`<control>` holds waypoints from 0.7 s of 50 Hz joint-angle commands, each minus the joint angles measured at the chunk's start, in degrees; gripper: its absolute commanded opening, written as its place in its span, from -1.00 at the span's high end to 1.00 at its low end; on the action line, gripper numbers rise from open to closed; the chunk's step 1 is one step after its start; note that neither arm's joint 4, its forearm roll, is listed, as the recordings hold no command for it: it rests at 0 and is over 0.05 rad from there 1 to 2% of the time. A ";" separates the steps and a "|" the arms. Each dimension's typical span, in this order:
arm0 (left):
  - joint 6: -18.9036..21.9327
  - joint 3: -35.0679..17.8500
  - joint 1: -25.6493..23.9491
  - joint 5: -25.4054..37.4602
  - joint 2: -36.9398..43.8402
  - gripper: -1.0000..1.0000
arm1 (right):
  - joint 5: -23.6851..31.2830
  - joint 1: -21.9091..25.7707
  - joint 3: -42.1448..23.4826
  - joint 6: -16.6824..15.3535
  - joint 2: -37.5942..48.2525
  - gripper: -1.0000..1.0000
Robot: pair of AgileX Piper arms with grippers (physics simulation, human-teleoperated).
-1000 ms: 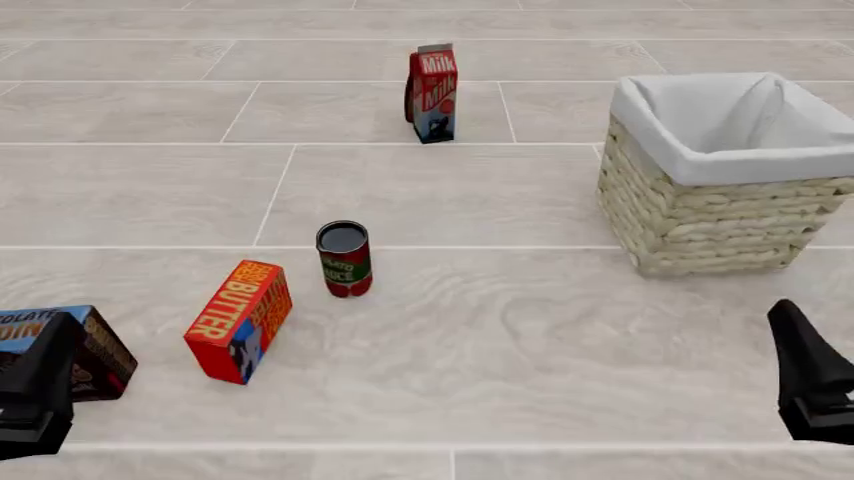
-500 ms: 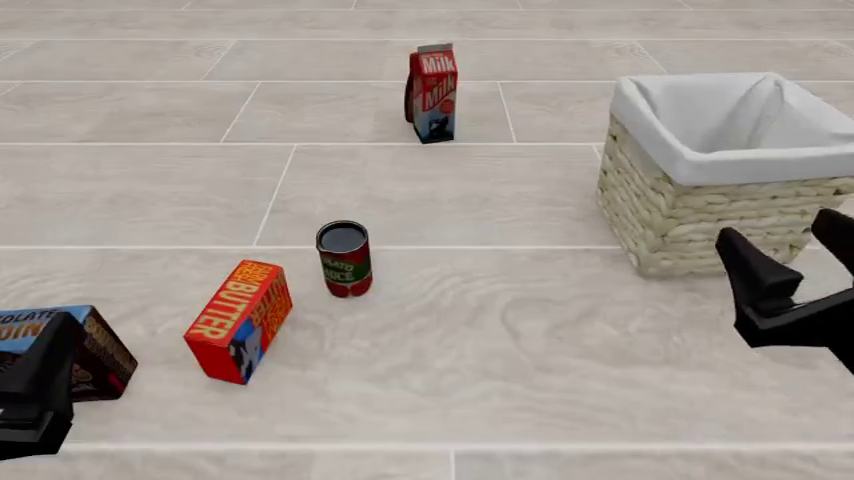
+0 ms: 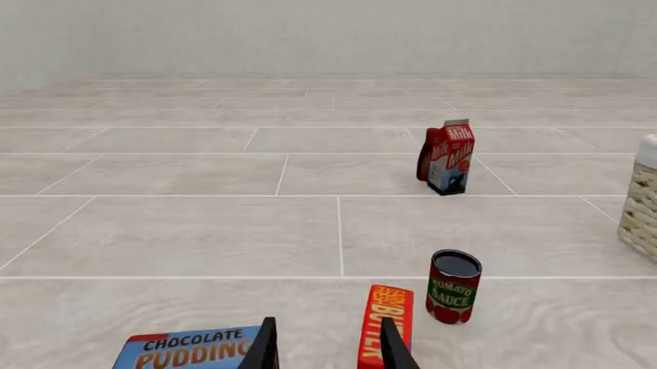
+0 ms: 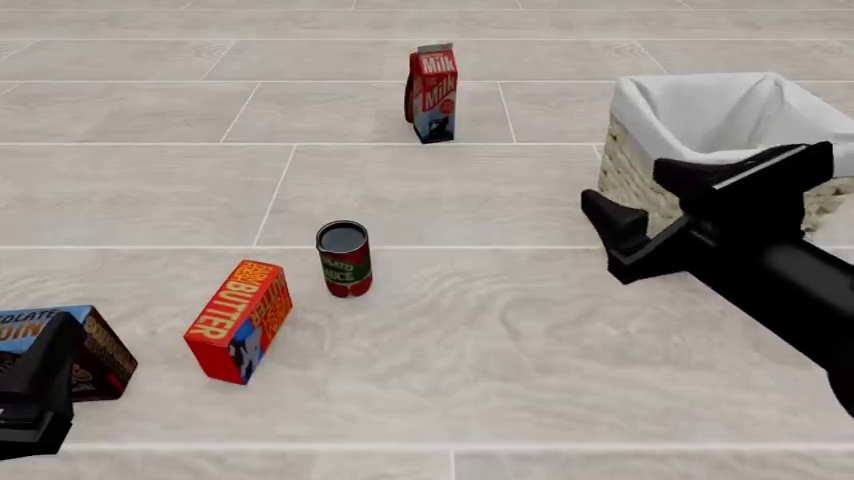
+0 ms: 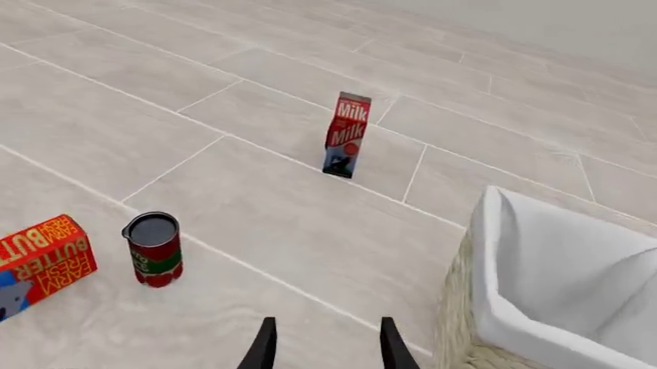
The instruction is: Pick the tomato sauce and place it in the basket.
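The tomato sauce [image 4: 344, 259] is a small can with a dark top and a red and green label, upright on the tiled floor left of centre; it also shows in the left wrist view [image 3: 453, 286] and the right wrist view [image 5: 154, 248]. The basket [image 4: 627, 190] is pale wicker with white lining and stands at the right [image 5: 491, 261]; its edge shows in the left wrist view [image 3: 645, 207]. My right gripper [image 4: 634, 192] is open and empty, raised in front of the basket, well right of the can. My left gripper [image 4: 54, 345] is open and empty at the near left.
A red milk carton [image 4: 433, 93] stands upright far behind the can. A red Butter box [image 4: 242, 320] lies just left of the can and nearer to me. A chocolate pudding box [image 4: 104, 352] lies beside my left gripper.
My right arm has swung up and left from the near right edge to in front of the basket. The left arm and the objects have not moved.
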 commanded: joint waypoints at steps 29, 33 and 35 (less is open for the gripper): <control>0.00 0.00 0.00 0.00 0.00 -1.00 | -6.27 15.97 -12.92 -0.04 25.84 -1.00; 0.00 0.00 0.00 0.00 0.00 -1.00 | -6.85 16.10 -13.79 -0.15 27.42 -1.00; 0.00 0.00 0.00 0.00 0.00 -1.00 | -6.87 16.34 -13.95 -0.08 27.69 -1.00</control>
